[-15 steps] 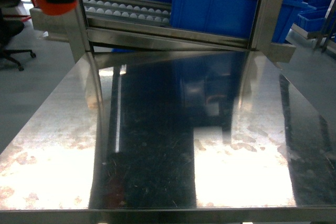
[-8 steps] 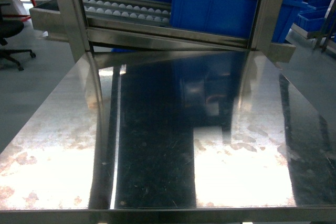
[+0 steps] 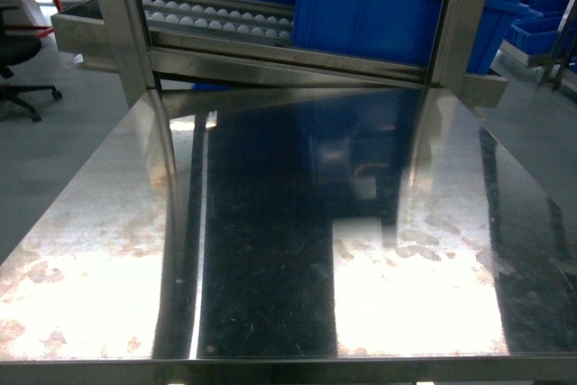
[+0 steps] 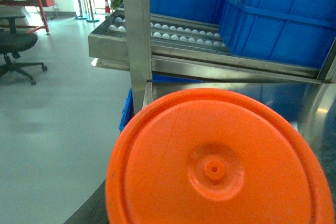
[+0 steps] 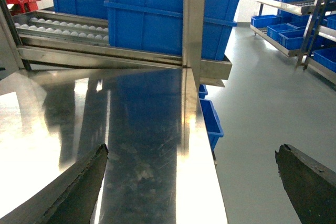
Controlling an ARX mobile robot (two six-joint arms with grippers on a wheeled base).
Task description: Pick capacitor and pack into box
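The capacitor (image 4: 218, 163) fills the lower part of the left wrist view as a bright orange round end face, very close to the camera and held above the floor beside the table's left edge. One dark finger (image 4: 84, 213) of my left gripper shows at its lower left; the other is hidden behind it. My right gripper (image 5: 190, 150) is open over the table's right edge, with nothing between its dark fingers (image 5: 79, 187). The box is out of view. Neither gripper appears in the head view.
The shiny steel table (image 3: 270, 250) lies in front. Behind it stand a roller conveyor (image 3: 216, 15) with large blue bins (image 3: 379, 6) and two steel posts (image 3: 122, 24). A small blue bin (image 5: 210, 121) sits below the right edge. An office chair (image 3: 18, 69) stands far left.
One second ago the orange capacitor in the left gripper showed at the head view's top left corner. It has since moved out of that view.
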